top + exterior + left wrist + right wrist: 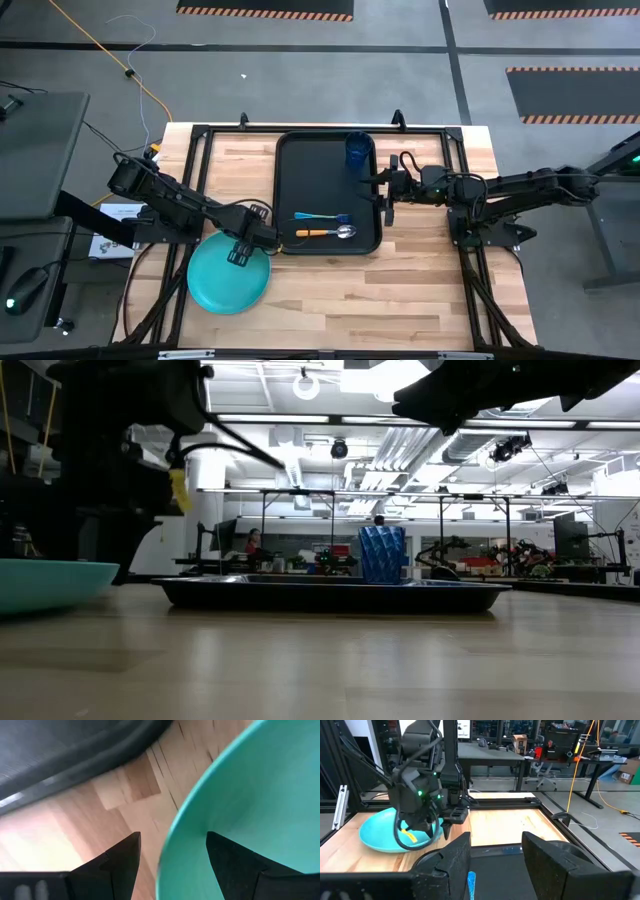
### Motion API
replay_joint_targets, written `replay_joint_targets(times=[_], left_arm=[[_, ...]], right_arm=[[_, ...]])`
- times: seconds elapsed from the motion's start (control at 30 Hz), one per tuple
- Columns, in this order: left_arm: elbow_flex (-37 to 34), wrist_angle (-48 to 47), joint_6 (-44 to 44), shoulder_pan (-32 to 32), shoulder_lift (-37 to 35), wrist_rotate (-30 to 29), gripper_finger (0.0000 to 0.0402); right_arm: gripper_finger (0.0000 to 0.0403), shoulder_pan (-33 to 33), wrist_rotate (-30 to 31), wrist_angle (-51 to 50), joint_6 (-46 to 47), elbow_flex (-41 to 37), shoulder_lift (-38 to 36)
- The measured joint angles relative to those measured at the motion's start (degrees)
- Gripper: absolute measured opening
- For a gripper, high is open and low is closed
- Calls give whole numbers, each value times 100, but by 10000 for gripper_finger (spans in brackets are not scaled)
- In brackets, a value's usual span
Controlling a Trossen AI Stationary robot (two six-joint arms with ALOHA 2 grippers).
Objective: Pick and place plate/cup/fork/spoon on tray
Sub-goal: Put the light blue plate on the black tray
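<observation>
High view | tray (288, 190): 1 cup (359, 150), 1 fork (322, 218), 1 spoon (326, 233) | left gripper (243, 250) straddles 1 plate (228, 279), unclosed | right gripper (383, 187) spread

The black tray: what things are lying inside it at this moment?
Inside the tray stand the cup in one far corner, and the fork and spoon side by side near the front rim. The plate is outside, on the table. The right gripper hides a little of the tray's edge.

No words, brands or numbers can be read anywhere. A white printed sheet (118, 213) lying on the floor between the grey stand and the light wooden table (420, 300) probably carries text, but it is too small to make out.
</observation>
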Motion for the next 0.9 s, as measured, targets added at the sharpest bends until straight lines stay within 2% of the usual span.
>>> replay_joint_targets(times=[0.27, 0.4, 0.53, 0.77, 0.9], left_arm=[[-236, 416, 108, 21, -15, 31, 213], [-234, 452, 110, 21, -17, 32, 193], [-234, 439, 111, 21, -33, 24, 146], [-91, 311, 253, 21, -60, 300, 25], [209, 18, 219, 51, -166, 451, 13]], right_arm=[[170, 0, 4, -2, 0, 0, 0], [170, 0, 4, 0, 0, 0, 0], [170, 0, 7, 0, 0, 0, 0], [170, 0, 9, -2, 0, 0, 0], [170, 0, 11, 2, 0, 0, 0]])
